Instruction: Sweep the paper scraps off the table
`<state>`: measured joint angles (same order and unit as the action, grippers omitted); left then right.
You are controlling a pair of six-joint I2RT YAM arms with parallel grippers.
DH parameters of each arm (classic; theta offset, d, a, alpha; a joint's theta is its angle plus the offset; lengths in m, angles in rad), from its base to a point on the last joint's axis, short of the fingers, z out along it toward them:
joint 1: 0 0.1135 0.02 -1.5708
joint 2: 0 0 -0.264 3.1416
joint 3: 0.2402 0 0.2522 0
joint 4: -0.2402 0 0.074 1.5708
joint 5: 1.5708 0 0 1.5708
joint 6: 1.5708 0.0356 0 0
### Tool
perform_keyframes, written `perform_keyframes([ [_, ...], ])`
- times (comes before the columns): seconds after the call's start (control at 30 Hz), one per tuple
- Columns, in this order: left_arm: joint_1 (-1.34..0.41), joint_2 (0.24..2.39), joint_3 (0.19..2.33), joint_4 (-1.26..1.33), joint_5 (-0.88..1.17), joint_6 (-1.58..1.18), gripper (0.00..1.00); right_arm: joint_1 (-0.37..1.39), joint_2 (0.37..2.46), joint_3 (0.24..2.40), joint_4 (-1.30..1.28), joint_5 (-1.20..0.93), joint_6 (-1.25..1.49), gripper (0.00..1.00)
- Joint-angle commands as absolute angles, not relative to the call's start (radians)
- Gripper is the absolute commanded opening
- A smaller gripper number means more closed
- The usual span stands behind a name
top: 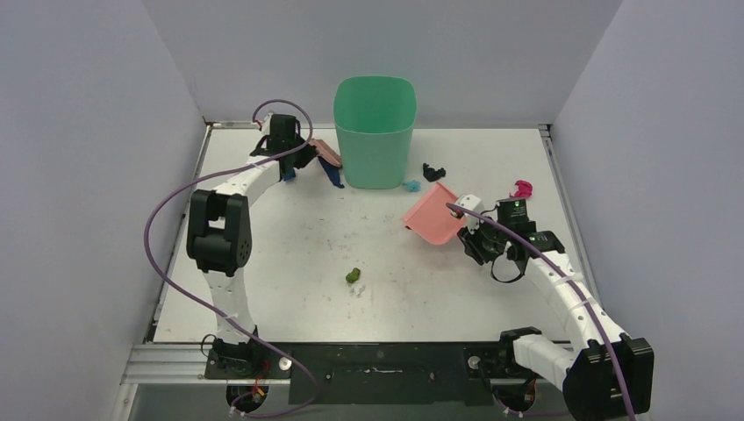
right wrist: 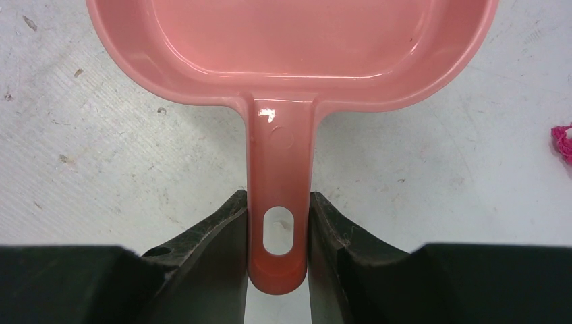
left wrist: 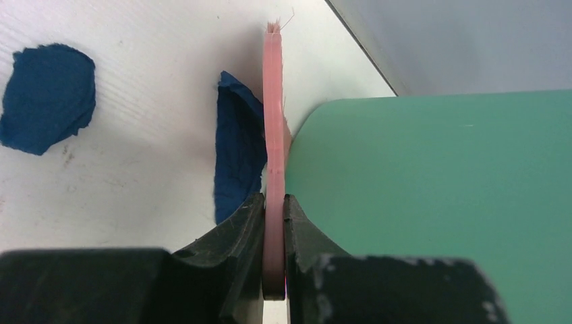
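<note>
My left gripper (top: 296, 154) is shut on the pink hand brush (top: 326, 152) at the back left, beside the green bin. In the left wrist view the gripper (left wrist: 274, 202) clamps the brush (left wrist: 273, 121) edge-on, with dark blue scraps (left wrist: 47, 98) (left wrist: 237, 148) on the table to its left. My right gripper (top: 476, 231) is shut on the pink dustpan's (top: 433, 215) handle (right wrist: 280, 169), and the pan (right wrist: 290, 47) is empty. On the white table (top: 281, 272) lie dark blue (top: 336, 175), light blue (top: 411, 186), black (top: 433, 172), magenta (top: 523, 188), green (top: 353, 275) and white (top: 358, 288) scraps.
A tall green bin (top: 375, 132) stands at the back centre and fills the right of the left wrist view (left wrist: 438, 202). Grey walls close three sides. A magenta scrap (right wrist: 561, 142) lies right of the dustpan. Purple cables loop from both arms.
</note>
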<state>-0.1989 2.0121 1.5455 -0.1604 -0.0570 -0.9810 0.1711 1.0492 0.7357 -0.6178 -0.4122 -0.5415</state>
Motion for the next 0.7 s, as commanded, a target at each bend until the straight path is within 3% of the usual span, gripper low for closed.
perform_keyframes([
  [0.0, -0.190, 1.972, 1.581, -0.102, -0.027, -1.056, 0.00, 0.160, 1.042, 0.736, -0.594, -0.426, -0.555, 0.20],
  [0.47, -0.158, 1.419, 0.913, -0.080, -0.107, -1.157, 0.00, 0.157, 1.008, 0.738, -0.620, -0.481, -0.589, 0.20],
  [0.67, -0.178, 1.082, 0.762, -0.235, -0.076, -1.084, 0.00, 0.156, 0.988, 0.739, -0.628, -0.499, -0.597, 0.20],
])
